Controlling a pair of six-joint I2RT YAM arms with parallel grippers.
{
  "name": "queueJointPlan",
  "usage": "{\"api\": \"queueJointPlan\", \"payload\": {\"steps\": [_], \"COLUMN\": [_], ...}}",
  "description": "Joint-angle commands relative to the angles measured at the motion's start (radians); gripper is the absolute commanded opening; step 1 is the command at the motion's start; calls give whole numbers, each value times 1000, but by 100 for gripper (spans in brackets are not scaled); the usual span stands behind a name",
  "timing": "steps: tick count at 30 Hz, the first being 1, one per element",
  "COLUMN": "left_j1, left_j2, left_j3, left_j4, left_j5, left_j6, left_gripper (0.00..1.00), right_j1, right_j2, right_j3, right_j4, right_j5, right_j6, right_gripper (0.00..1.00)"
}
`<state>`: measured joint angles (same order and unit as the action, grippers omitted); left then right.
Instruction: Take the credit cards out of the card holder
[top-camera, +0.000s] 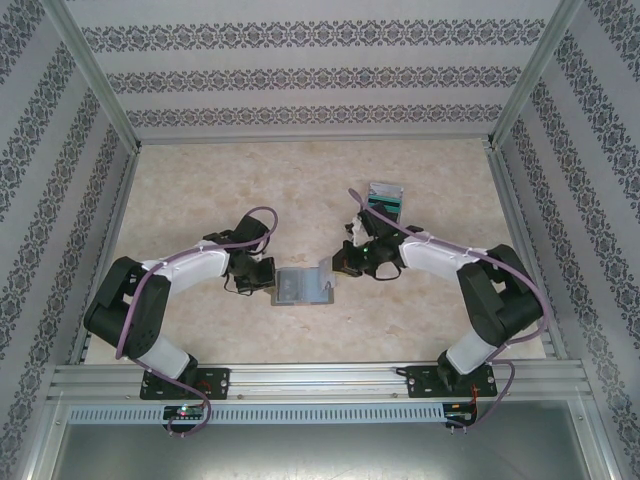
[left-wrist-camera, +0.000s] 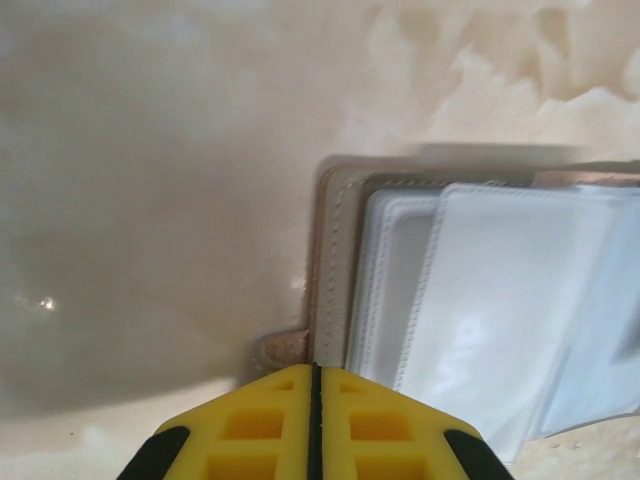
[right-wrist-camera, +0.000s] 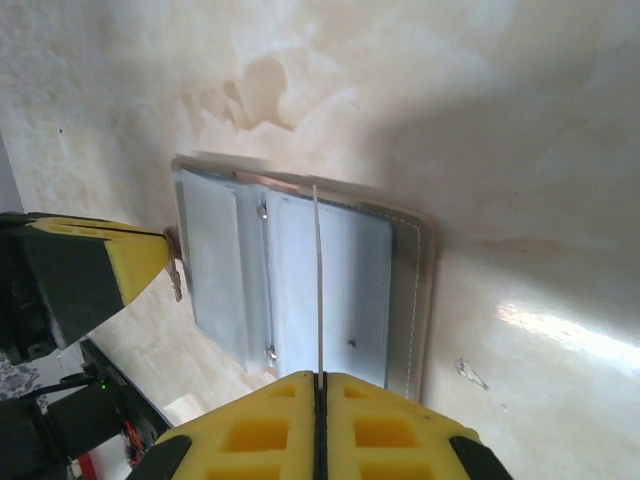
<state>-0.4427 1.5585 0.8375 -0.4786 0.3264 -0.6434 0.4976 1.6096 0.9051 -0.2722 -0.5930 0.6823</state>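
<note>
1. location: the small flat grey-brown folding card holder (top-camera: 303, 287) lies opened out on the beige marbled table (top-camera: 200, 180), between the two arms. its pale blue-grey inner sleeves face up. a clear plastic case with green-and-black contents (top-camera: 386, 197) lies well apart, farther back on the right.
2. step in hand, as judged: drawing one leaf or card out of the open holder while the opposite side is anchored.
3. right gripper (right-wrist-camera: 320, 380): its yellow fingers are pressed together on a thin pale sheet (right-wrist-camera: 317, 280). the sheet is seen edge-on and stands upright over the holder's half nearer the right arm. whether it is a card or a sleeve leaf cannot be told.
4. left gripper (left-wrist-camera: 315, 372): fingers pressed together with no gap, the tip at the holder's small brown side tab (left-wrist-camera: 280, 350). whether the tab is pinched or merely touched cannot be told.
5. recommendation: anchor the tab side low so the holder does not ride up. draw the right pinch slowly along the sleeve's opening, not straight up. if the holder lifts with the sheet, the pinch is likely on a sleeve and should be retaken.
6. risk, as judged: the sheet may slip from so narrow a pinch, and the sleeves may crease.
</note>
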Motion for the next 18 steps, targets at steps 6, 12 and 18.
{"api": "queueJointPlan", "payload": {"steps": [6,12,18], "left_j1": [11,10,11], "left_j2": [-112,-218,-286], "left_j3": [103,162,195], "left_j4": [-64,-54,-53], "left_j5": [-66,-111,-155], "left_j6": [52,74,95], "left_gripper": [27,83,97], "right_j1": [-34,-54,-54], "right_j2": [-122,-159,-112], "right_j3": [297,444,556], "right_j4": [-427,-525,-548], "right_j5": [267,484,646], "right_j6": [-339,-665,-1030], "right_gripper": [0,0,0]}}
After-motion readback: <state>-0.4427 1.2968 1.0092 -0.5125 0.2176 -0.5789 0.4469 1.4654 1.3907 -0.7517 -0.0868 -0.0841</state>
